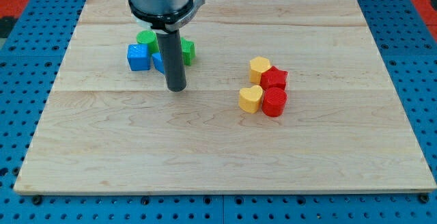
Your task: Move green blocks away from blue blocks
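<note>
Nearest the viewer, the pale wooden board [225,149] lies bare across its lower half. Further in, toward the view's right, four small plastic blocks sit packed and touching: a yellow heart-shaped block [250,99], a red cylindrical block [274,103], a second red block of angular outline [274,79] and a yellow hexagonal block [259,67].

At the view's upper left the dark rod descends from the arm's grey mount; the tip [177,87] rests on the board just below the task cluster, touching no block that can be seen. There is no claw on this arm, so nothing is held (the rod can only push).

Behind the rod lie a blue cube [138,57], a second blue block [159,62] largely hidden by the rod, a green block at the view's right of the rod [187,50] and, farthest, a green rounded block [146,38]. Green and blue appear to touch.

Judged from their look, the blocks are light, rigid and slide freely on smooth wood; a push should meet a green block's flank on the side facing blue, centred, lest it pivot away.
</note>
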